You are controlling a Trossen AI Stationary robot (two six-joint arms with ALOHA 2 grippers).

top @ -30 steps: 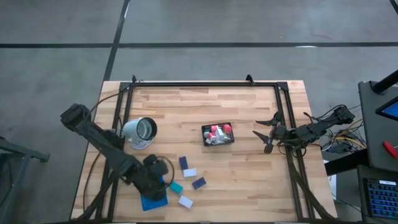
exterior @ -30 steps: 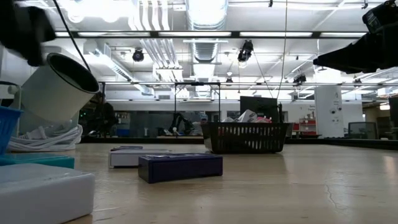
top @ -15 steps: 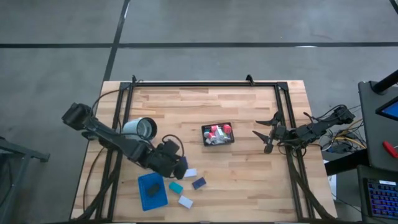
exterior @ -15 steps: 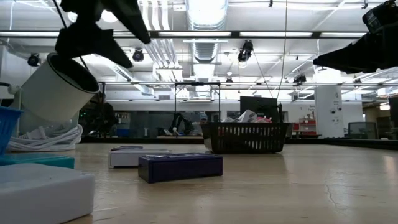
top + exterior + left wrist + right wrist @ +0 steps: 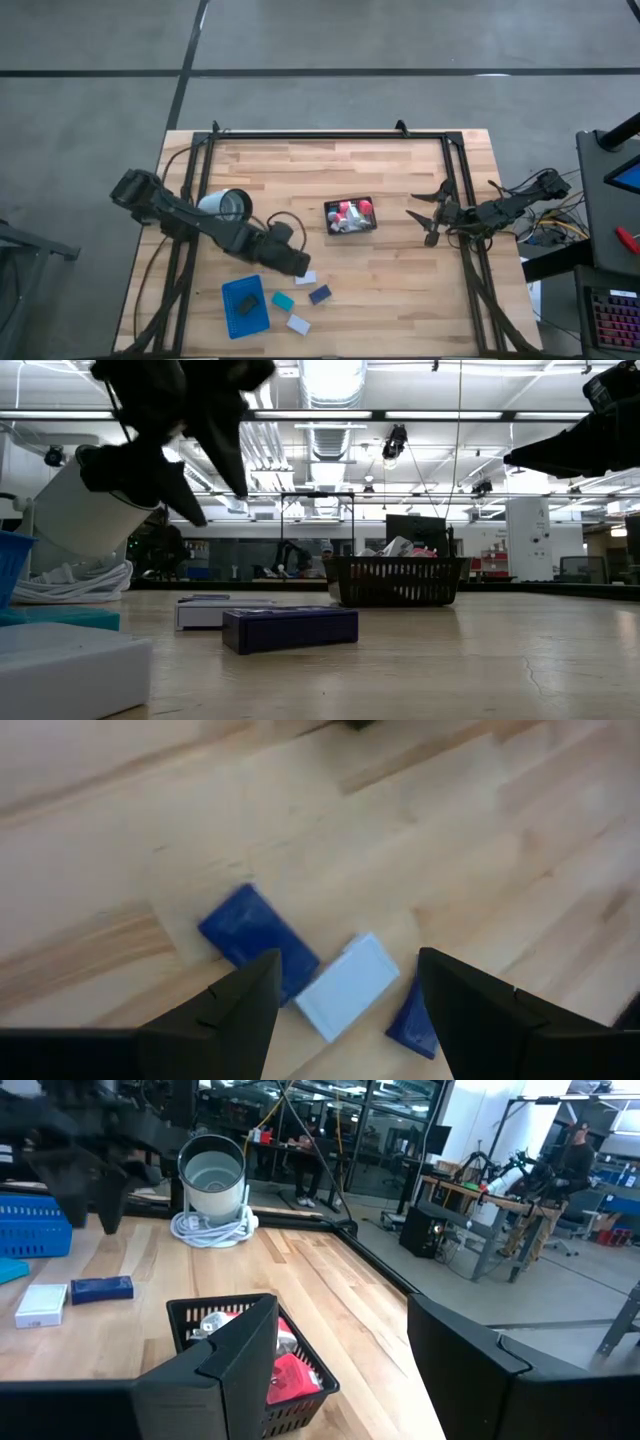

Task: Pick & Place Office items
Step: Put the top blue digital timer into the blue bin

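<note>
**Now: left gripper over the loose blocks, handling and count**

Presently I hold the left gripper [image 5: 297, 264] above the cluster of flat blocks near the front of the table. Its fingers are spread wide and carry nothing. Just left of the cluster lies the blue tray [image 5: 240, 308].

Handling, as I judge it:
- The blocks look light, rigid and thin, with smooth faces.
- A thin block may skid on the wood when one finger touches first.
- I would close across the short width of a block, fingers low, near its middle.
- The first white block [image 5: 348, 985] touches the first navy block [image 5: 258, 928] at a corner, so nearby blocks may be nudged.

Count of loose blocks, left to right:
- One teal block [image 5: 283, 300].
- Two white: the first, under the wrist, and the second white block [image 5: 298, 323] nearer the table's front edge.
- Two navy: the first, and the second navy block [image 5: 320, 294].
- Total: five.

The black mesh basket [image 5: 327, 216] sits mid-table and holds red, pink and white pieces; I cannot count them.

The right gripper [image 5: 428, 222] waits near the right edge, fingers apart and empty.
</note>
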